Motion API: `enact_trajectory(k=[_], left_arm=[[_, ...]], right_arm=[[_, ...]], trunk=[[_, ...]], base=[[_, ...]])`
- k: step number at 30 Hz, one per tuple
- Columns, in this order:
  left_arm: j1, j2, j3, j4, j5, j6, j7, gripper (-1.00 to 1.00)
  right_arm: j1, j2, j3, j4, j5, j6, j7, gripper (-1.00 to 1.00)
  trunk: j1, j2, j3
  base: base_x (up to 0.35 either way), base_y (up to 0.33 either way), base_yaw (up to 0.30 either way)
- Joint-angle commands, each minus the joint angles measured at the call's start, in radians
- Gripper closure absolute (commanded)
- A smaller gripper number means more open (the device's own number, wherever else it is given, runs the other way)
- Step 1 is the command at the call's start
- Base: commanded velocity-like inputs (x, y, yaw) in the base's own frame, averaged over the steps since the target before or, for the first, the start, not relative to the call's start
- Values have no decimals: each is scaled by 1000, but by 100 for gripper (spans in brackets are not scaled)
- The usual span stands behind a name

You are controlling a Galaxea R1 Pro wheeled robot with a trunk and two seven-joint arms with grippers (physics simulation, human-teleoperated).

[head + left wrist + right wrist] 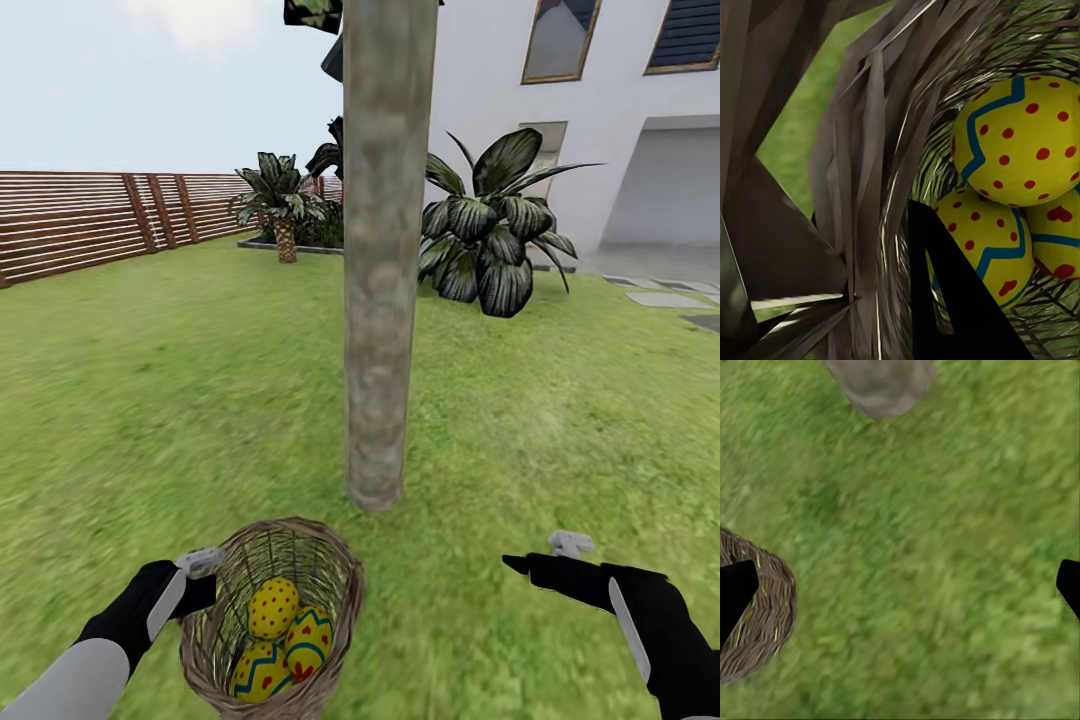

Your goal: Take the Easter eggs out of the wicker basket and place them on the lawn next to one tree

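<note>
Tree [385,260]: your head view cuts the trunk at the top edge, crown mostly out of frame. Wicker basket [275,620]: bottom clipped by the frame; its near wall covers the lower parts of the Easter eggs [273,607]. Left gripper [200,562]: fingertips hidden at the basket rim. Right wrist view: lawn [930,585] blurred, fingers [735,592] cropped at both edges.

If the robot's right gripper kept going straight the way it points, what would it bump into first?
Probably just the lawn: the right gripper looks down on bare grass between its open jaws, with the tree and wicker basket off to the sides.
</note>
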Motion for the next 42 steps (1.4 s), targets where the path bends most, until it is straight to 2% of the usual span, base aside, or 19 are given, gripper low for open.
enact_trajectory(k=[1,13,21,42], left_arm=[[0,0,1,-2,17,4,8,100],[0,0,4,-6,17,-17,8,100],[0,0,4,-9,17,-19,8,100],[1,1,4,-5,19,-19,8,100]], right_arm=[[-1,0,-2,-1,4,5,6,-100],[0,-1,-2,0,2,5,6,-100],[0,-1,-1,-1,2,5,6,-100],[0,0,0,0,2,5,6,-100]], trunk=[[1,-1,-1],[1,-1,-1],[1,-1,-1],[81,-148,-67]], base=[[341,0,0],[341,0,0],[37,0,0],[0,0,0]])
